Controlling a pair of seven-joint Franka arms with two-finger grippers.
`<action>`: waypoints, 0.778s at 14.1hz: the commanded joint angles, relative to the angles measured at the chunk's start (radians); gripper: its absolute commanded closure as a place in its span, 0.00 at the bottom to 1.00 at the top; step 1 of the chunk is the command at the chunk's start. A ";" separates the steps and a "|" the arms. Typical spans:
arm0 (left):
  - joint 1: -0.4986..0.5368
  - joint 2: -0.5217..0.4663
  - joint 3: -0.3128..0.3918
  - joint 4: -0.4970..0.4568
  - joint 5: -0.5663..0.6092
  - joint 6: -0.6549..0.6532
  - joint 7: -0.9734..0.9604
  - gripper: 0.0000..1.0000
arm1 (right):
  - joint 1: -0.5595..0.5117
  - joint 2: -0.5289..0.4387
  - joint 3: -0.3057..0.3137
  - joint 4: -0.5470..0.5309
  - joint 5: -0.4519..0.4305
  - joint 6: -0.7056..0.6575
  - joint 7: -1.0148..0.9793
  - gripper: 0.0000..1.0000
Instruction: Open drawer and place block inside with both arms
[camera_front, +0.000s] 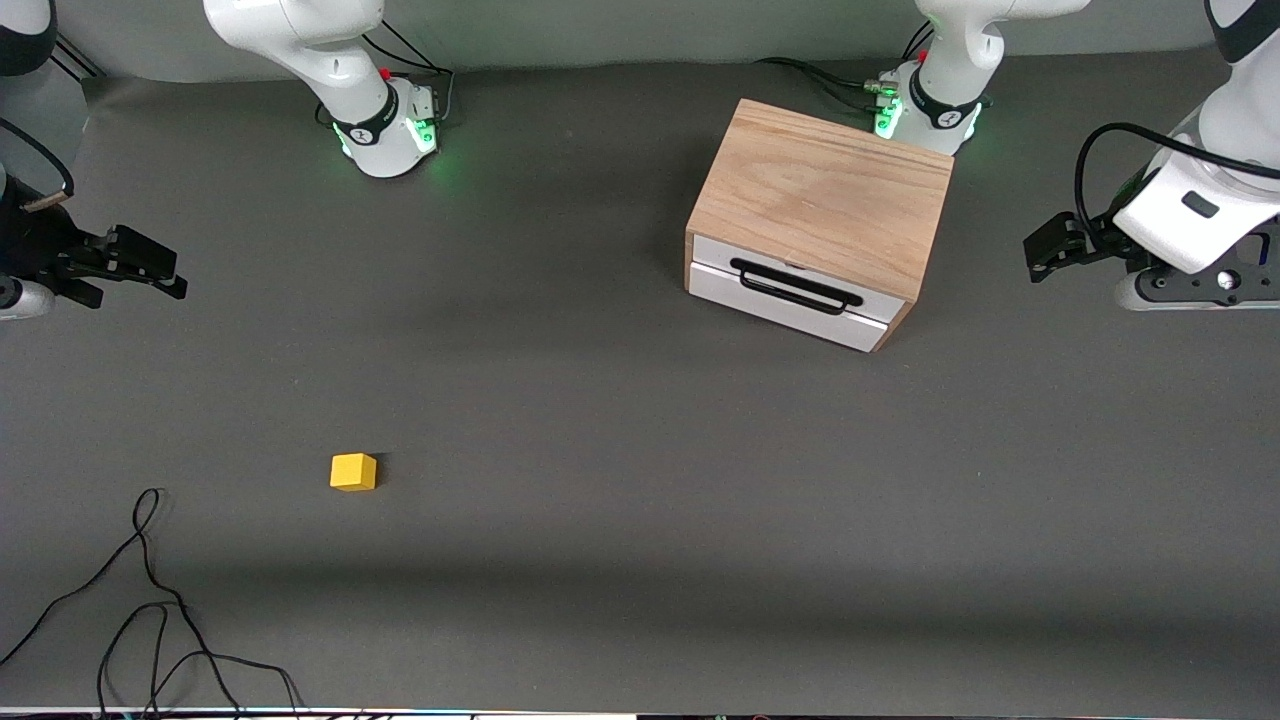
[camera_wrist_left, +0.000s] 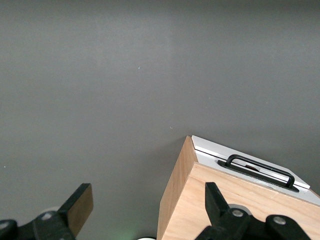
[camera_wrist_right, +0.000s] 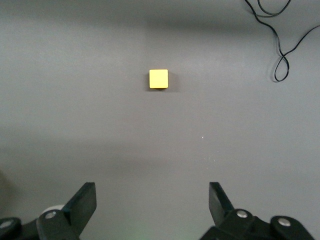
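The light-oak box (camera_front: 820, 190) stands in front of the left arm's base. Its drawer (camera_front: 780, 300) has a white front and a black wire handle (camera_front: 795, 285) and is shut. It also shows in the left wrist view (camera_wrist_left: 250, 159). The yellow block (camera_front: 353, 472) lies on the grey table, nearer the front camera, toward the right arm's end. It also shows in the right wrist view (camera_wrist_right: 159, 79). My left gripper (camera_front: 1045, 250) (camera_wrist_left: 147, 200) is open and empty, in the air beside the box. My right gripper (camera_front: 135, 265) (camera_wrist_right: 152, 200) is open and empty, over the table at the right arm's end.
Black cables (camera_front: 150, 600) lie loose on the table near the front edge at the right arm's end, close to the block; they also show in the right wrist view (camera_wrist_right: 282, 45). The two arm bases (camera_front: 385, 125) (camera_front: 925, 105) stand along the back.
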 joint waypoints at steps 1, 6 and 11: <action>0.002 0.005 -0.003 0.021 -0.010 -0.019 -0.008 0.00 | -0.001 0.026 0.003 0.028 0.022 -0.025 -0.005 0.00; 0.002 0.007 -0.003 0.018 -0.014 -0.022 -0.011 0.00 | -0.005 0.037 0.000 0.029 0.016 -0.025 -0.003 0.00; 0.004 0.011 -0.001 0.018 -0.010 -0.025 0.070 0.00 | -0.002 0.060 0.008 0.029 0.021 0.004 -0.003 0.00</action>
